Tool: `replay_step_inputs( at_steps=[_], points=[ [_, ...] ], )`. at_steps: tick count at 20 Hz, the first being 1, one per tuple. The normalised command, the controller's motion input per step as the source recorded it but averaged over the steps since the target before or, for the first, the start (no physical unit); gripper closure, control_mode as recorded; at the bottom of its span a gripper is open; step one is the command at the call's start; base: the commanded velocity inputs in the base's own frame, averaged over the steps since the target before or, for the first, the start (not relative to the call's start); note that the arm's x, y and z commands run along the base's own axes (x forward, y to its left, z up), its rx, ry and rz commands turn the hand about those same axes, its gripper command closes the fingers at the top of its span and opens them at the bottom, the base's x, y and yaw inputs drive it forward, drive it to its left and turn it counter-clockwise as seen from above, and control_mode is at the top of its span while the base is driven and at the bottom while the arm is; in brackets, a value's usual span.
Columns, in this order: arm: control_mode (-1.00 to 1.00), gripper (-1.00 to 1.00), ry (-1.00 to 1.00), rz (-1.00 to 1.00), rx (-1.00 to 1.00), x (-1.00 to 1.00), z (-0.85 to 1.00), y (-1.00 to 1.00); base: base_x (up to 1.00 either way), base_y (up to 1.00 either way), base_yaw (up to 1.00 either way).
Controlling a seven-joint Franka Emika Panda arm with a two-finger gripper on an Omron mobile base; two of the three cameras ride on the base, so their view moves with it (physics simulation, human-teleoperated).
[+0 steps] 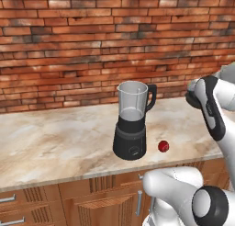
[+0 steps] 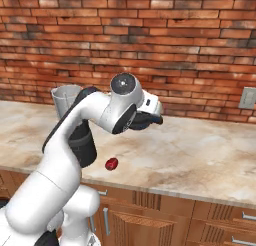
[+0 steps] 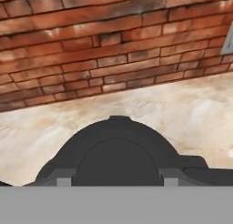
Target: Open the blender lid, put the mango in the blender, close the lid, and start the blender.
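The blender (image 1: 131,128) stands on the marble counter with its clear jar open at the top; in the right base view its jar (image 2: 65,97) is partly hidden behind my arm. The mango (image 1: 163,146), small and dark red, lies on the counter just right of the blender's base, also seen as the mango (image 2: 111,163) near the front edge. My gripper (image 2: 150,117) hovers above the counter to the right of the blender, shut on the blender lid (image 2: 146,122). In the hand view the black domed lid (image 3: 118,150) sits between the fingertips of the gripper (image 3: 117,180).
A brick wall (image 1: 92,46) backs the counter (image 1: 55,138). A wall outlet (image 2: 247,97) sits at the far right. Wooden cabinet fronts with drawer handles (image 1: 139,202) run below the counter edge. Bare marble (image 2: 210,150) stretches right of the gripper.
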Motion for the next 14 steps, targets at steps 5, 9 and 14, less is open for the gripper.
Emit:
replay_step_inputs(
  at_steps=[5,9,14],
  points=[
    [-1.00,1.00,0.08,-0.03,0.00,0.33,-0.98,-0.84,0.00,0.00,0.00],
    [-1.00,1.00,0.19,0.00,0.00,0.46,-1.00,-0.51,0.00,0.00,0.00],
    [-1.00,1.00,0.25,0.00,0.00,0.42,-0.86,-0.31,0.00,0.00,0.00]
  ],
)
